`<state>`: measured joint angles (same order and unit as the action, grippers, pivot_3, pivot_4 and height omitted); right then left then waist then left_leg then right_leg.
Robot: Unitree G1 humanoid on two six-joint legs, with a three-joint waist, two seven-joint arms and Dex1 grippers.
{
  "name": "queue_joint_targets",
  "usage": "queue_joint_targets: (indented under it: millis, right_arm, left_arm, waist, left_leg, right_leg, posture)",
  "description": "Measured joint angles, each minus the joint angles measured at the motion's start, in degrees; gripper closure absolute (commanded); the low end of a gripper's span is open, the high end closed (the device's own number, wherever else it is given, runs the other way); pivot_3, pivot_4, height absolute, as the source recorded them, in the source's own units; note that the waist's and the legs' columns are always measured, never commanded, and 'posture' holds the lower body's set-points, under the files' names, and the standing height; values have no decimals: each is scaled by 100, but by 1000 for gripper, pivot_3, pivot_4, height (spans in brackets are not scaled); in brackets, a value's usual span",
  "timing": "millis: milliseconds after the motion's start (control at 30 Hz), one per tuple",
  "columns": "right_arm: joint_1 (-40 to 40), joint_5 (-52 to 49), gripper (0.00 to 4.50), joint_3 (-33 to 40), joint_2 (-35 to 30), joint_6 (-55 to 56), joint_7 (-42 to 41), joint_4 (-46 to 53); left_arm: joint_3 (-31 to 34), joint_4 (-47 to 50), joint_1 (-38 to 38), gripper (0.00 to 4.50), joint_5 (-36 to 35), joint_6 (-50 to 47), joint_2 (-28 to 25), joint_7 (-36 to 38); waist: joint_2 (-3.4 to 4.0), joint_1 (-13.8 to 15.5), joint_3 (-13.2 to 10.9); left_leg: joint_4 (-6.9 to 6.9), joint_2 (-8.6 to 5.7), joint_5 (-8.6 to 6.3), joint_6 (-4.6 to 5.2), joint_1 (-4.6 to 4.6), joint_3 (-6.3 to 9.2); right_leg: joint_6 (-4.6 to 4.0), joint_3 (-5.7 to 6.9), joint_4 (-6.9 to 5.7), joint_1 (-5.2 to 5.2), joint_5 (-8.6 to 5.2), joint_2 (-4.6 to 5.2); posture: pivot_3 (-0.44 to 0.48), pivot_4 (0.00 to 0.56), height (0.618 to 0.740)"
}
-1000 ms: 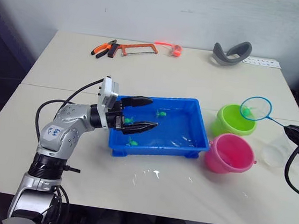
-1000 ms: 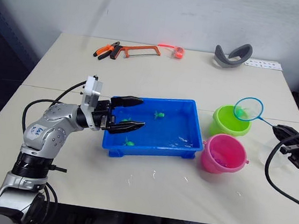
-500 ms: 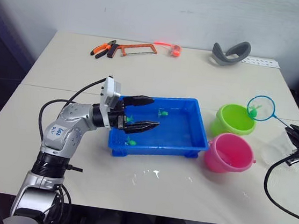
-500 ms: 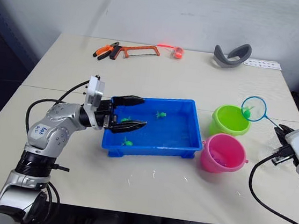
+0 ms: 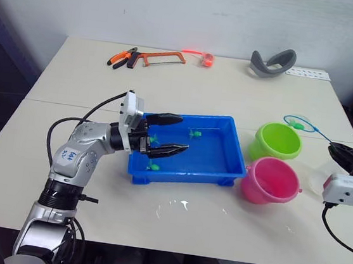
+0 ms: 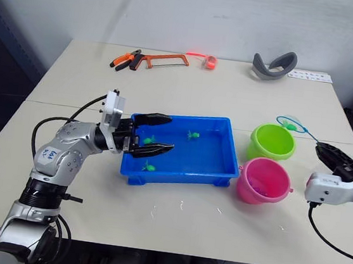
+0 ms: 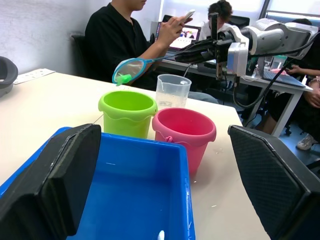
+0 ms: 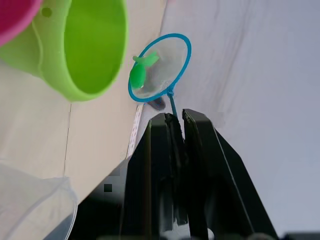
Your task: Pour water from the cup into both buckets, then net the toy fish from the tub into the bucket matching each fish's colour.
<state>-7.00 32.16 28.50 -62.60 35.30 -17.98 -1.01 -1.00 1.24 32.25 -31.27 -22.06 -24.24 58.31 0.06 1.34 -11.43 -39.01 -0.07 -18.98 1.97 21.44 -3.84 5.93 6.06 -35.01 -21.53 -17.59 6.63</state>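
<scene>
Right wrist view: right gripper [image 8: 176, 122] clamped on net [image 8: 161, 67] handle, green fish [image 8: 138, 74] inside, to the right of green bucket [image 5: 278, 140]. Left gripper [image 5: 177, 134] wide open, empty, over tub [image 5: 223, 170].

Tub [image 5: 225, 151] centre; green bucket [image 5: 277, 141] touching pink bucket [image 5: 270, 180] at right, narrow gap to tub. Net [image 5: 297, 123] over green bucket's far rim. Near surface [image 5: 91, 211] open; hacksaw [image 5: 162, 57], pliers [image 5: 122, 56] line far edge.

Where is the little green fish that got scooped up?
The green fish sits in the blue net, held by the right end effector just beyond the lime green bucket, on the table's right side.
</scene>
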Motion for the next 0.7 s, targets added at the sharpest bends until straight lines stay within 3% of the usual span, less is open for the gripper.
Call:
queue_joint_targets:
  millis: [167, 367, 500, 633, 700]
  right_arm:
    - [170, 510, 4500, -315, -104, 597, 738, -336]
    - [265, 535, 4500, -357, -247, 693, 887, -594]
    - [522, -1739, 4500, -619, 76, 30, -108, -458]
    - [769, -4843, 4500, -982, 336, -2146, -1530, 832]
    - [916, -5833, 4500, -1140, 159, -3359, -1994, 1406]
  left_arm:
    - [48, -11, -5, 78, 25, 150, -68, 14]
    - [177, -13, -173, 78, 32, 242, -197, 64]
    - [438, -7, -353, 78, -33, 357, -388, 235]
    - [898, -229, -559, 78, -56, 589, -774, 412]
    - [1163, -329, -684, 78, -73, 632, -1004, 473]
  waist:
    - [1, -7, 0]
    - [1, -4, 0]
    - [1, -33, 0]
    - [2, -115, -1]
    - [2, -123, -1]
  left_leg:
    - [0, 0, 1, -2, 0, -1]
    - [-1, 0, 1, -2, 0, 0]
    - [0, 7, 1, -2, -3, 1]
    - [-2, 27, 1, -3, -6, 6]
    - [-2, 30, 0, -2, -5, 9]
  right_leg:
    - [-1, -1, -1, -1, 0, -1]
    - [-1, 0, -2, 0, 0, 0]
    - [-1, 1, -6, 3, 0, -1]
    - [-7, 0, -17, 6, 2, 5]
    - [-11, 5, -16, 6, 3, 13]
  posture:
    - [0, 150, 740]
    - [0, 150, 740]
    - [0, 150, 740]
    - [0, 150, 740]
    - [0, 150, 740]
